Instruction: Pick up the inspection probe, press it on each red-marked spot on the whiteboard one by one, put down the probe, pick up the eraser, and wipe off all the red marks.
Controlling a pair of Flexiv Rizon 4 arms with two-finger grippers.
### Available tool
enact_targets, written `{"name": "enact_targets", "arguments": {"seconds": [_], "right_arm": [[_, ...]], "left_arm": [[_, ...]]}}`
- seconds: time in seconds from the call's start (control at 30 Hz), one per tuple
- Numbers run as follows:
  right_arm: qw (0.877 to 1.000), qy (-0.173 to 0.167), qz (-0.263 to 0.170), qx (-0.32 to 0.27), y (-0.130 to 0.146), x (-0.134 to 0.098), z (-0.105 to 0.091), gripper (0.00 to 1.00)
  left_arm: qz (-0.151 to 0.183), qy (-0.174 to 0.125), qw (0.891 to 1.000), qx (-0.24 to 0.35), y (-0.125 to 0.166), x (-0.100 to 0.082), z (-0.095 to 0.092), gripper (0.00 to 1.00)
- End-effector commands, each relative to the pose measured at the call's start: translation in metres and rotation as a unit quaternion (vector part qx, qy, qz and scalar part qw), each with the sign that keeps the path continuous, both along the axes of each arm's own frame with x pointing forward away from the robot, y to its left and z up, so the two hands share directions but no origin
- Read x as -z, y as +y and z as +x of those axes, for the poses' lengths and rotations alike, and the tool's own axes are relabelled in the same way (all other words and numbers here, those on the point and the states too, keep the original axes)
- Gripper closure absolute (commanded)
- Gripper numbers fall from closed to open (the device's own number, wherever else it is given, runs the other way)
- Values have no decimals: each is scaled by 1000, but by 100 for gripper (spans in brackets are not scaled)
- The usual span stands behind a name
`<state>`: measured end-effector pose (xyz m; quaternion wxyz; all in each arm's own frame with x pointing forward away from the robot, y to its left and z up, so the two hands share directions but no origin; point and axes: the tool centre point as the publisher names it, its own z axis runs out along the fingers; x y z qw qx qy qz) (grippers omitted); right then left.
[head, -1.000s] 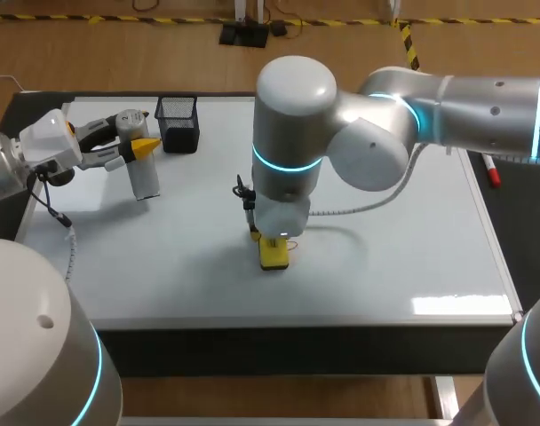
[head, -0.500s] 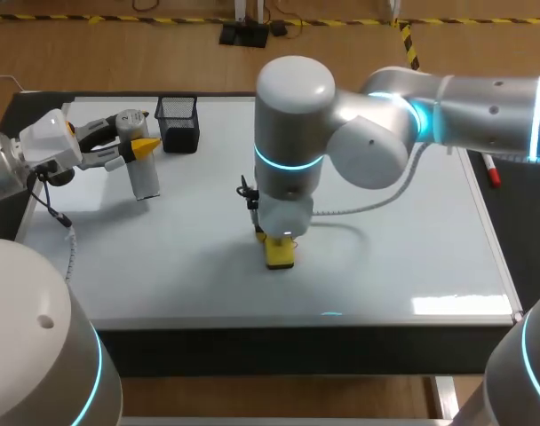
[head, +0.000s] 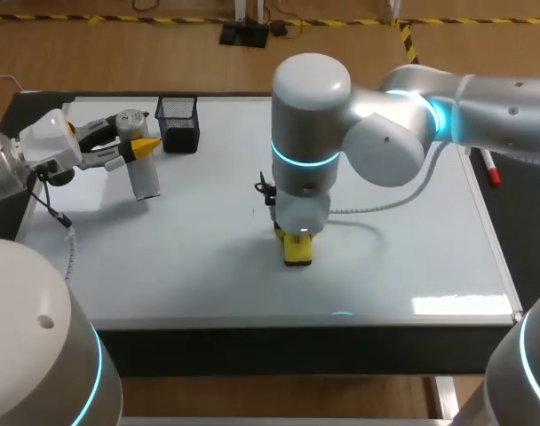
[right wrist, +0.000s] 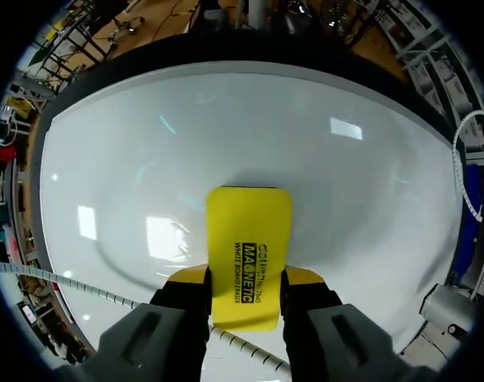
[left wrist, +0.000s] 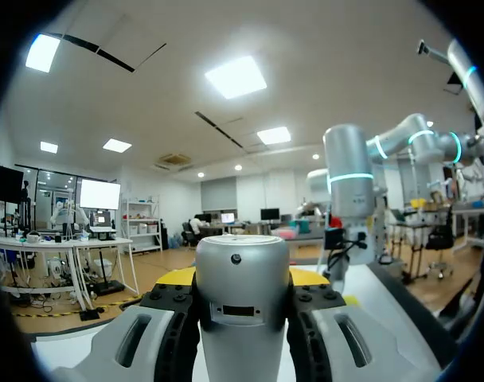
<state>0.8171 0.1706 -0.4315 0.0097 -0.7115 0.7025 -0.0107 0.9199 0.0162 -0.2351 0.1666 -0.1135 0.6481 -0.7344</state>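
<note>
the right gripper (right wrist: 243, 280) is closed on the yellow eraser (right wrist: 248, 239), a finger clamping each long side. it holds the eraser flat-face down on the whiteboard (right wrist: 130, 159) near the middle, a grip that suits wiping. no red marks show around it. at the far left, the left gripper (left wrist: 242, 280) is clamped around the silver probe (left wrist: 242, 318), probably kept out of the wiping path. just right of it stands a black mesh cup (head: 178, 124); i cannot tell what it holds.

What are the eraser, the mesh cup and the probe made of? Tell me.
Eraser: yellow, likely a plastic shell; smooth, even printed face.
Mesh cup: black, probably metal wire mesh; see-through grid walls.
Inspection probe: silver-grey, satin; metal or painted plastic, judging by its soft highlights.
</note>
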Motion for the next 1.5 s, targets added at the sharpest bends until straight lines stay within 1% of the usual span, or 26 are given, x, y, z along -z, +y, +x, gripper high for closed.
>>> {"name": "enact_targets", "arguments": {"seconds": [0.03,0.43,0.57,0.6,0.73,0.9,0.97,1.03,1.47,1.5], "right_arm": [[1000,0,3,-1,-13,3,2,100],[1000,8,5,-21,-20,-11,10,100],[1000,4,4,-25,-24,-22,16,100],[1000,-2,0,-26,-25,-24,18,100],[1000,-6,5,-30,-31,-33,24,100],[999,1,17,-33,-37,-40,32,100],[1000,-4,4,-27,-40,-41,34,100],[999,-2,16,-30,-45,-44,34,100],[999,-2,16,-30,-45,-44,34,100],[999,-2,13,-31,-45,-41,36,100]], "left_arm": [[0,0,1000,0,0,-1,0,100],[0,0,1000,0,0,-1,0,100],[0,0,1000,0,0,-1,0,100],[0,0,1000,0,0,-1,0,100],[0,0,1000,0,0,-1,0,100],[0,0,1000,0,0,-1,0,100],[0,0,1000,0,0,-1,0,100],[0,0,1000,0,0,-1,0,100],[0,0,1000,0,0,-1,0,100],[0,0,1000,0,0,-1,0,100]]}}
